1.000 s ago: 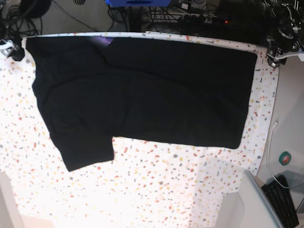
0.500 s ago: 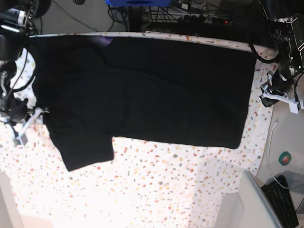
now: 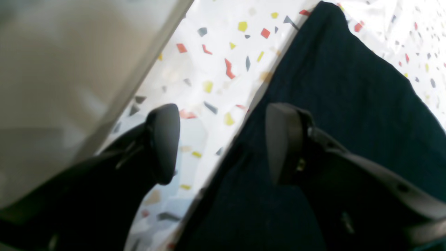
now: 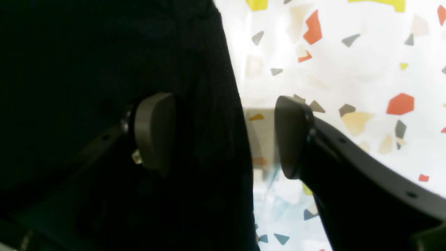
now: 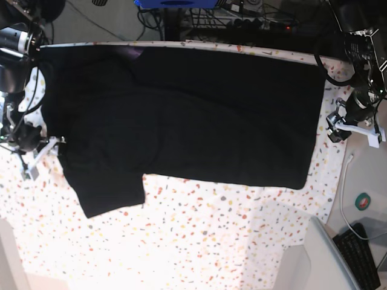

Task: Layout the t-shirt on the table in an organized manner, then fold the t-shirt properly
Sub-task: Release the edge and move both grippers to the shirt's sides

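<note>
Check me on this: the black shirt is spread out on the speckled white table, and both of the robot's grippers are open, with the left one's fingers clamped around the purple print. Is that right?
The left gripper is not clamped around the purple print: its open fingers stand at the shirt's side edge, as the left wrist view shows. The rest is right.

A large black t-shirt [image 5: 187,115] in soft cloth lies spread fairly flat on the table [image 5: 199,241], reaching across most of its width. One sleeve-like corner juts toward the near side at the base view's lower left; the lower right corner is rounded. Low creases run over the fabric, and a small purple patch shows near the far edge. The table is wide and flat, covered in white cloth flecked with red, orange, yellow and grey.
</note>
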Robot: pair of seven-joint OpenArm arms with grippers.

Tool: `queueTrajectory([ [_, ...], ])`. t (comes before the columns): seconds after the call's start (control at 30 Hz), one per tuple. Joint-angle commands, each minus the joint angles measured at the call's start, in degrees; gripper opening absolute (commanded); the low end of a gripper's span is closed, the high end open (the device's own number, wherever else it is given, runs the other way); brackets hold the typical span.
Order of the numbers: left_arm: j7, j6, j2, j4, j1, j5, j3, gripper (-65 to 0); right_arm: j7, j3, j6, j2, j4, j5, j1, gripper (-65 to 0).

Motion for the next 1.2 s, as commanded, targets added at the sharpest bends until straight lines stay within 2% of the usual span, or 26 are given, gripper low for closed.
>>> queueTrajectory([
  [0.0,-1.01,-0.42,-1.19,0.01,-0.74,-0.21,-0.2,-27.8,0.16,0.11,0.3,0.67,0.72,0.47,0.82,-32.0],
  [0.07,-1.01,-0.42,-1.19,-0.87,-0.92,-0.21,-0.2,-27.8,0.16,0.55,0.3,0.67,1.42,0.56,0.47,-48.5],
  [0.1,-1.01,-0.42,-1.19,-0.96,-0.92,-0.21,-0.2,-27.8,0.16,0.55,0.48,0.67,2.57,0.56,-0.06,-58.8],
  [0.13,-1.1,-0.42,-1.19,-0.96,-0.92,-0.12,-0.2,-27.8,0.16,0.55,0.57,0.58,4.33,0.56,-0.85,-65.0],
  [0.3,-1.19,-0.42,-1.19,-1.05,-0.92,-0.12,-0.47,-27.8,-1.16,0.72,0.83,-2.14,17.34,0.56,-6.83,-65.0],
  [0.37,-1.19,-0.42,-1.19,-1.05,-0.92,-0.12,-0.55,-27.8,-4.06,0.72,0.83,-2.76,23.05,0.56,-9.64,-65.0],
  [0.53,-1.1,-0.42,-2.16,-1.05,-0.74,-0.12,-0.29,-28.5,-14.26,4.59,0.83,-9.17,38.61,0.56,-16.15,-65.0],
  [0.6,-1.28,-0.42,-2.07,-1.05,-0.66,-0.12,-0.55,-31.1,-16.81,5.73,0.83,-11.81,43.97,0.47,-18.61,-65.0],
  [0.7,-1.37,-0.42,-2.07,-1.05,-0.48,-0.12,-0.55,-37.7,-17.6,6.17,0.83,-14.62,49.51,0.3,-22.3,-65.0],
  [0.8,-1.37,-0.42,-2.07,-1.05,-0.57,-0.12,-0.55,-42.6,-18.04,6.08,0.83,-16.12,50.3,0.21,-23.97,-65.0],
  [0.87,-1.37,-0.42,-2.07,-1.05,-0.74,-0.12,-0.55,-42.8,-20.5,6.17,0.83,-16.21,50.13,0.47,-24.06,-65.0],
  [0.9,-1.37,-0.42,-2.07,-1.05,-0.83,-0.12,-0.55,-42.8,-21.64,6.17,0.83,-16.38,50.22,0.56,-24.06,-61.8],
  [0.97,-1.37,-0.42,-2.07,-1.05,-0.83,-0.12,-0.64,-42.8,-21.91,6.26,0.83,-17.09,51.01,0.56,-24.06,-44.6],
  [1.03,-1.37,-0.42,-2.07,-1.05,-0.83,-0.12,-0.64,-42.8,-21.03,6.26,0.83,-17.26,52.15,0.56,-24.15,-33.0],
  [1.17,-1.37,-0.42,-2.16,-1.05,-0.83,-0.12,-0.64,-42.6,-18.48,6.26,0.83,-16.91,51.71,0.21,-20.98,-33.2],
])
